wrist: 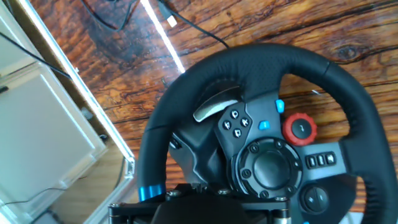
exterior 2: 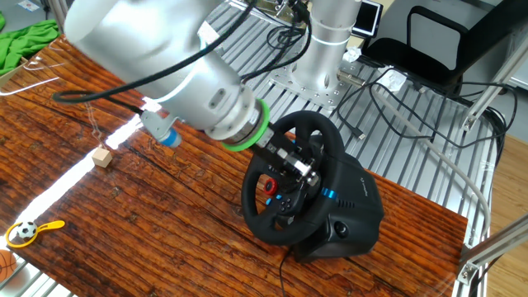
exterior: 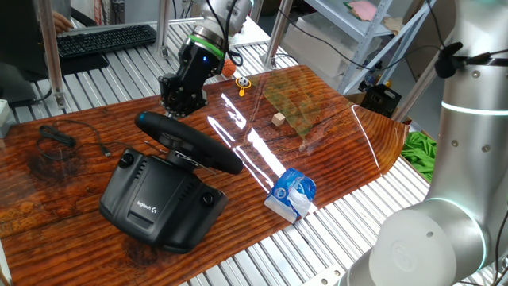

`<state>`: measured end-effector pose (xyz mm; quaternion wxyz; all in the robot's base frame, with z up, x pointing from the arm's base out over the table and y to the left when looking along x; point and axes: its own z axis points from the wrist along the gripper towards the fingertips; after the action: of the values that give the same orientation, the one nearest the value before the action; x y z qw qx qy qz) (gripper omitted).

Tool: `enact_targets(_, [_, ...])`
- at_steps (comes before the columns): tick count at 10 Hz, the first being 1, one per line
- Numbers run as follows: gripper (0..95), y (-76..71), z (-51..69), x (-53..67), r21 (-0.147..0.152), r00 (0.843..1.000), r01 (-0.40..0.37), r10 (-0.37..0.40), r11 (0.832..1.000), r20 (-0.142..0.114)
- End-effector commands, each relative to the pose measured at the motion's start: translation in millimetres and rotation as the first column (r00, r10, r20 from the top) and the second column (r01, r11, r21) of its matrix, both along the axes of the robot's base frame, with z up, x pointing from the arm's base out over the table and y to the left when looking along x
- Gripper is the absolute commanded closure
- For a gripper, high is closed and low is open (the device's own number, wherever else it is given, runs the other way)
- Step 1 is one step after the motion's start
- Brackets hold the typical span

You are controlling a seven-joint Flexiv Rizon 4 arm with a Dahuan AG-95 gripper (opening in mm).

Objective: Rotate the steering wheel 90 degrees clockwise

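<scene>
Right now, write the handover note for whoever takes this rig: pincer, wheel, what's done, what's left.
Pincer: right up against the face of the steering wheel, near the rim. The fingertips are hidden, so open or shut cannot be told.
Wheel: mounted on its black base, which stands on the wooden table. The blue mark sits low on the rim, on the base's side.
Done: the pincer is at the wheel. How far the wheel has turned cannot be judged from these views.
Left: confirm the grip, probably complete the clockwise quarter turn, then release.
</scene>
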<state>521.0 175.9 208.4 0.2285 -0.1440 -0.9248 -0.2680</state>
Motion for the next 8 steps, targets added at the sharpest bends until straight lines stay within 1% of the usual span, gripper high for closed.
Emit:
enact_targets(1, [95.0, -0.1, 0.7, -0.4, -0.157, 0.993, -0.1, 0.109, 0.983, 0.05])
enact_targets(2, [95.0, -0.2, 0.9, -0.2, -0.205, 0.987, -0.13, 0.147, 0.97, 0.066])
enact_targets(3, [95.0, -1.5, 2.2, 1.3, -0.297, 0.972, -0.162, 0.204, 0.941, 0.116])
enact_targets(4, [95.0, -2.5, 3.4, 2.2, -0.309, 0.969, -0.16, 0.208, 0.938, 0.131])
enact_targets(6, [95.0, -3.1, 4.2, 2.8, -0.34, 0.959, -0.154, 0.223, 0.928, 0.174])
enact_targets(8, [95.0, -3.2, 4.4, 2.8, -0.354, 0.958, -0.147, 0.222, 0.924, 0.18])
